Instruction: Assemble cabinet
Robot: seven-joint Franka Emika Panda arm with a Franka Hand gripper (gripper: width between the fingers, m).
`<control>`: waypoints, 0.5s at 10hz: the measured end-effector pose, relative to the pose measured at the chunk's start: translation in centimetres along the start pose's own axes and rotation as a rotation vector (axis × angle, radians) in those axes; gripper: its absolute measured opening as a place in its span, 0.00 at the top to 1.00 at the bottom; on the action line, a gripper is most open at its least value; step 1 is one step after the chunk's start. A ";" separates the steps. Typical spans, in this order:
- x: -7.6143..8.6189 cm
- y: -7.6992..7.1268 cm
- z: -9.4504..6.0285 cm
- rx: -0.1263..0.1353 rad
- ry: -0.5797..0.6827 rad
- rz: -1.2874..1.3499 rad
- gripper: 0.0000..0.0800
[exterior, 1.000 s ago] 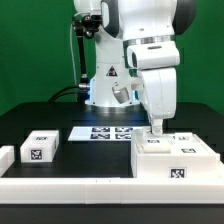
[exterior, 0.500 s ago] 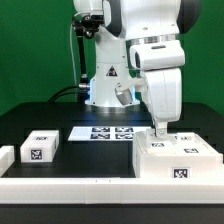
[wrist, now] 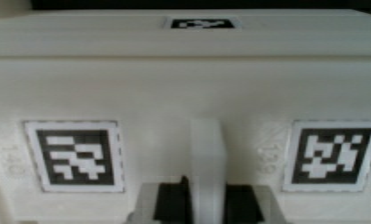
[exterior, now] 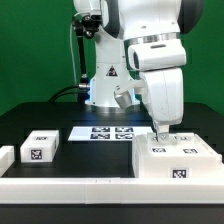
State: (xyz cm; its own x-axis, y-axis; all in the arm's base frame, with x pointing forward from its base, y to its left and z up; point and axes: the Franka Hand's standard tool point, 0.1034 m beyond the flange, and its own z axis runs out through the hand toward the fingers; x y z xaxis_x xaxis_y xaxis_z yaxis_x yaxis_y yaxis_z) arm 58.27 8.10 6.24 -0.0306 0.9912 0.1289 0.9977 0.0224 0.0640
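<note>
The cabinet body [exterior: 176,165] is a large white box with black-and-white tags, standing at the exterior view's right. My gripper [exterior: 161,133] points straight down onto its top near the back edge. In the wrist view the body [wrist: 182,90] fills the picture, with a tag on each side of a thin upright white ridge [wrist: 201,150]. My gripper [wrist: 203,200] straddles that ridge, and its dark fingers [wrist: 164,204] press against both sides of it. A small white tagged block [exterior: 40,148] lies on the black table at the left, and a side of the low white border shows at the far left edge.
The marker board [exterior: 108,132] lies flat behind the middle, in front of the robot's base [exterior: 105,80]. A long low white edge [exterior: 70,188] runs along the front. A green wall stands behind.
My gripper has shifted a little toward the exterior view's right, and the cabinet body has moved slightly the same way. The small block has not moved.
</note>
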 end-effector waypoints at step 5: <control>0.0 0.1 0.1 0.000 0.001 0.002 0.92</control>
State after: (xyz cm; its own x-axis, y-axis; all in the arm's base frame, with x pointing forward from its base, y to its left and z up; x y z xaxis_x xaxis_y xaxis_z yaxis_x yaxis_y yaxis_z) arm 58.35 8.15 6.15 -0.0291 0.9910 0.1305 0.9977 0.0209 0.0639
